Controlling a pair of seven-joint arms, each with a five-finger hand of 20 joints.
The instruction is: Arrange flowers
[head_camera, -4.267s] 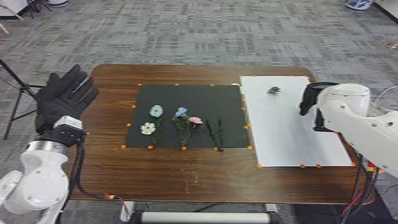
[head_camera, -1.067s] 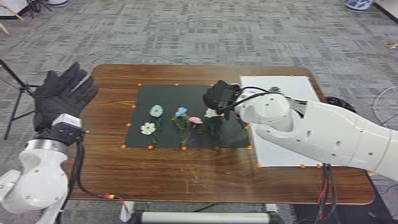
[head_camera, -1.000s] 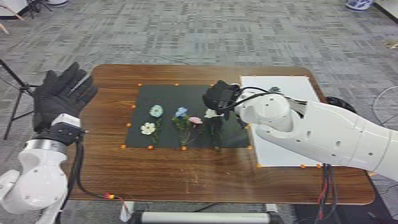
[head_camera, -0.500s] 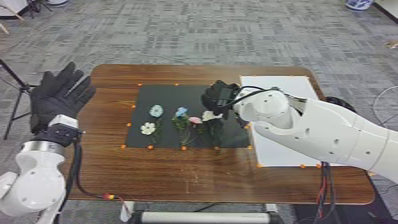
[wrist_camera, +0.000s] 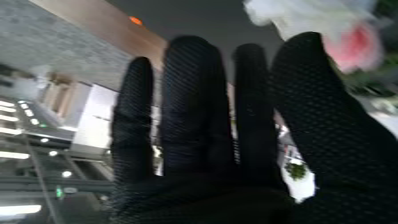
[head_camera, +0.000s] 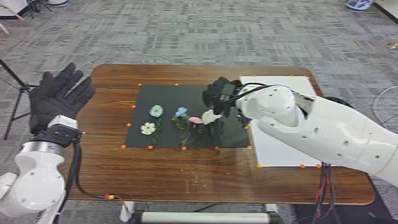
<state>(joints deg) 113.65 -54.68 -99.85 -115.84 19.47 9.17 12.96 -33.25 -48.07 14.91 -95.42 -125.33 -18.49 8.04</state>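
Observation:
My right hand (head_camera: 218,95) is over the upper right part of the black mat (head_camera: 160,93), open, its fingers straight. A white flower (head_camera: 210,117) shows just below it, close beside a pink flower (head_camera: 195,120). To their left lie a blue flower (head_camera: 181,112), a pale green one (head_camera: 156,110) and a white one (head_camera: 147,129), with stems toward the near edge. In the right wrist view the right hand (wrist_camera: 195,110) has its fingers extended, near a blurred white flower (wrist_camera: 311,15) and a pink flower (wrist_camera: 355,47). My left hand (head_camera: 60,97) stands open beyond the table's left edge.
A white sheet (head_camera: 282,150) lies on the right of the brown table (head_camera: 178,175), partly covered by the right arm. Orange markers line the mat and sheet. A black tripod stands at the far left, behind the left hand.
Since the oldest frame, my right hand has moved left from the white sheet to the mat, where a white flower now shows. Lately that flower has shifted slightly nearer the pink one.

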